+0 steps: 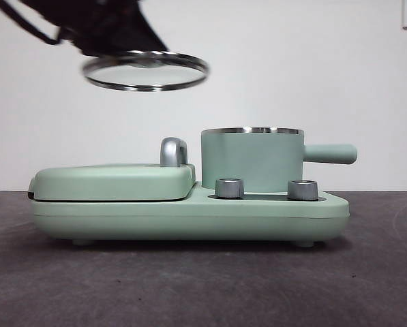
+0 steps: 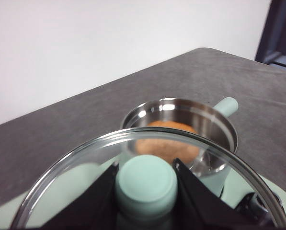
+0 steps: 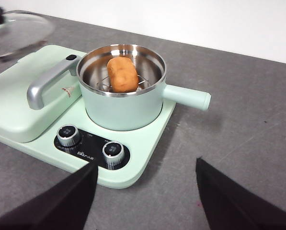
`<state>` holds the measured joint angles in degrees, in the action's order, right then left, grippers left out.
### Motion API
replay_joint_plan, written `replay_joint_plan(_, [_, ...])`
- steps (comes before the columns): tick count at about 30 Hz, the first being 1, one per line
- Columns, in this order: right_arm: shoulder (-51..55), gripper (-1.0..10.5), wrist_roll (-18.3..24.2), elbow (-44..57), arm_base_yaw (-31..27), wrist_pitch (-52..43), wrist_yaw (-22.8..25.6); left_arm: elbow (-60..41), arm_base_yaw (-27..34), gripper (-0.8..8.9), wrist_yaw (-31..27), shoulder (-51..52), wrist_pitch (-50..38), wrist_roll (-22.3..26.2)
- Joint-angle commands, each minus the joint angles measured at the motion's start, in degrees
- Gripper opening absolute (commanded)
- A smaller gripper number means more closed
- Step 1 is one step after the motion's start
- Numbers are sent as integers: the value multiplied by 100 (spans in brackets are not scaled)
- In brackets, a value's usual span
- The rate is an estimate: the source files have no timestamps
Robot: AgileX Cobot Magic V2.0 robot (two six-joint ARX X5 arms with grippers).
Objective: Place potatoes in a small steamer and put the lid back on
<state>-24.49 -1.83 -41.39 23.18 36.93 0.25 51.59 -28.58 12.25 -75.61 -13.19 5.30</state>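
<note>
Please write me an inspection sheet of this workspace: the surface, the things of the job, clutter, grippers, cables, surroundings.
Surface: dark grey table, bare around the appliance.
Job's things: potato lies on a wire rack inside the small steamer; the lid hangs in the air over the grill plate, not on the pot.
Clutter: nothing seen.
Grippers: left gripper shut on the lid's knob; right gripper open, holding nothing, well away from the two dials.
Cables: a black one loops along the left arm.
Surroundings: plain white wall.

From the front we cannot see inside the steamer (image 1: 252,160); the potato is hidden there. The lid (image 3: 18,33) is cut off in both wrist views.
</note>
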Motion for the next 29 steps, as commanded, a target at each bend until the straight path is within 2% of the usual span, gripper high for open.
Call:
replay_joint_plan(1, [-13, 317, -74, -20, 31, 9, 26, 551, -179, 9, 31, -527, -203, 264])
replay_joint_plan(5, [-11, 317, -81, -20, 31, 70, 22, 1178, -341, 9, 31, -1213, -179, 442])
replay_joint_plan(17, [-11, 317, -118, -20, 31, 214, 24, 2898, -564, 9, 35, -2865, -216, 455])
replay_joint_plan(23, [-11, 317, -219, -20, 31, 214, 24, 3388, -625, 9, 94, -3397, -232, 452])
replay_joint_plan(29, [-13, 317, -219, -20, 31, 216, 24, 3432, -699, 9, 188, -3615, -286, 452])
